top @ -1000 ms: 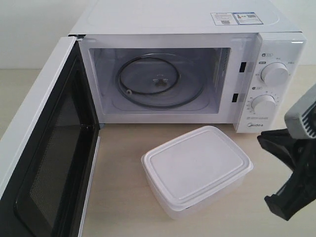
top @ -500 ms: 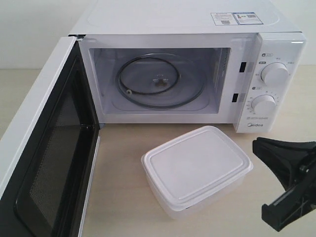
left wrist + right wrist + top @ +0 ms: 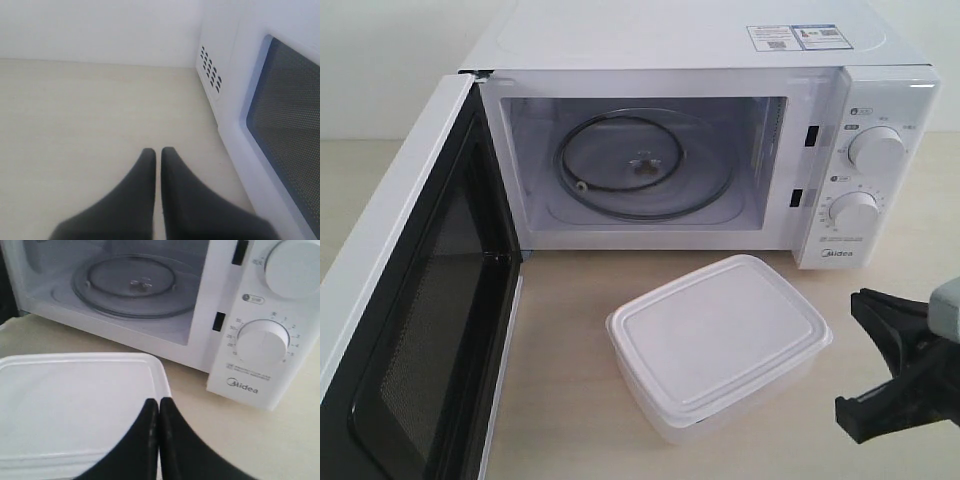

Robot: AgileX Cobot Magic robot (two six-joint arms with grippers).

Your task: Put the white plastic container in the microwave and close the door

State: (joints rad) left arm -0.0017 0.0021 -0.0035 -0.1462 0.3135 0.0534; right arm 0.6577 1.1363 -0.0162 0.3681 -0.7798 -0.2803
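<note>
The microwave stands on a pale table. Its door is swung wide open at the microwave's left side. Inside, the glass plate has nothing on it. Two round dials sit one above the other on the microwave's front, right of the opening.

The box is not in the microwave. It sits on the table just in front of the opening, a bit toward the dials. Its flat white lid is on. It is turned a little, so one corner points at the microwave.

The right gripper is down low in front of the microwave, off to the dial side and close to the box. Its two black fingers are pressed together with nothing between them. The tips are a little clear of the edge of the lid; they do not touch it.

The left gripper is over bare table, next to the outside of the open door. Its fingers are pressed together too, and it holds nothing.
</note>
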